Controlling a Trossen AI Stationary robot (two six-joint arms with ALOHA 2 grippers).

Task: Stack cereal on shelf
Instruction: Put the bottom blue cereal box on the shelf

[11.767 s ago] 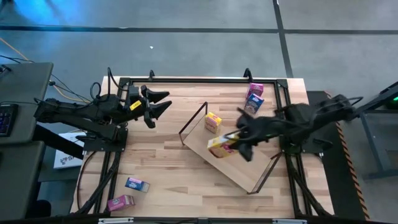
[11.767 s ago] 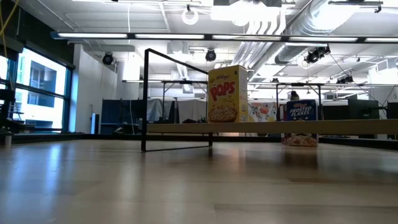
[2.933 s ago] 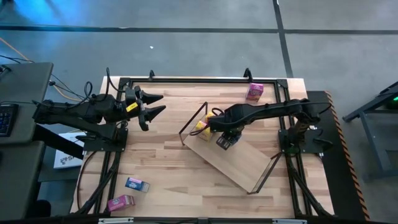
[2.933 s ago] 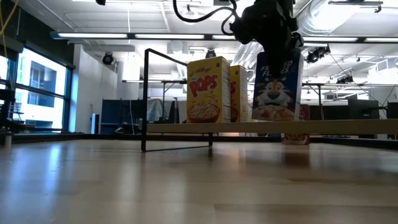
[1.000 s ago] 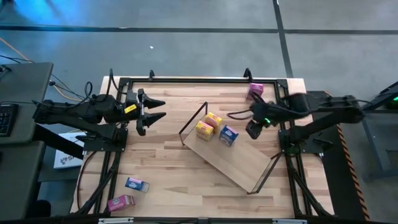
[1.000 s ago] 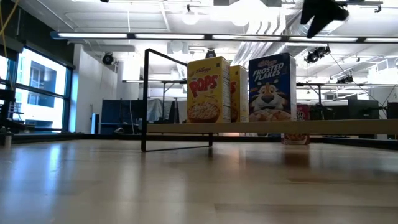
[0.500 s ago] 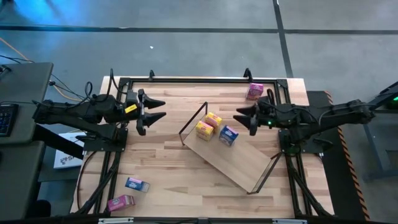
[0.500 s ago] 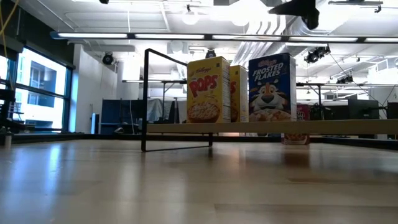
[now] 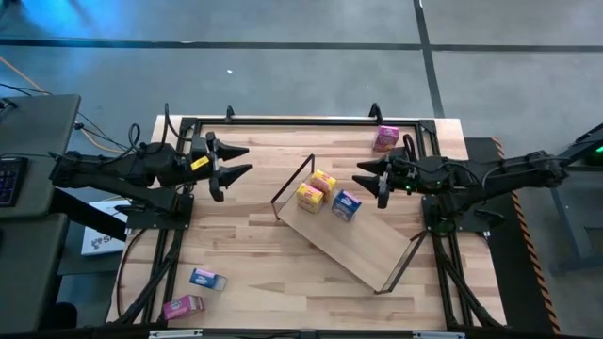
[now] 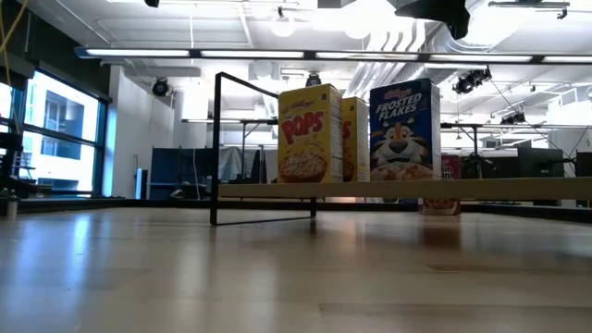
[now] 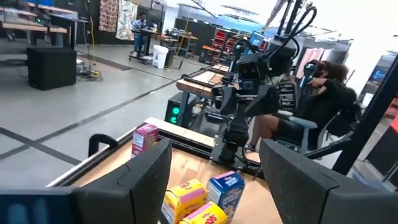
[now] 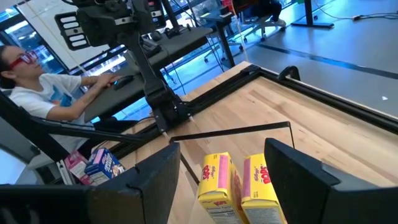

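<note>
Butcher-block table [image 9: 245, 245], high view: shelf [image 9: 363, 247] lies diagonally at centre, two yellow boxes [image 9: 315, 189] and a blue box [image 9: 346, 204] upright at its far end. Pink box [image 9: 384, 137] at far right corner; blue box [image 9: 206, 279] and pink box [image 9: 182, 306] at near left corner. Left gripper [image 9: 237, 162] and right gripper [image 9: 366, 179] hover, fingers apart, empty.
Low view: three boxes in a row on shelf, right arm cut off at top, probably.
Wrist views: fingers spread, boxes partly cut off.
</note>
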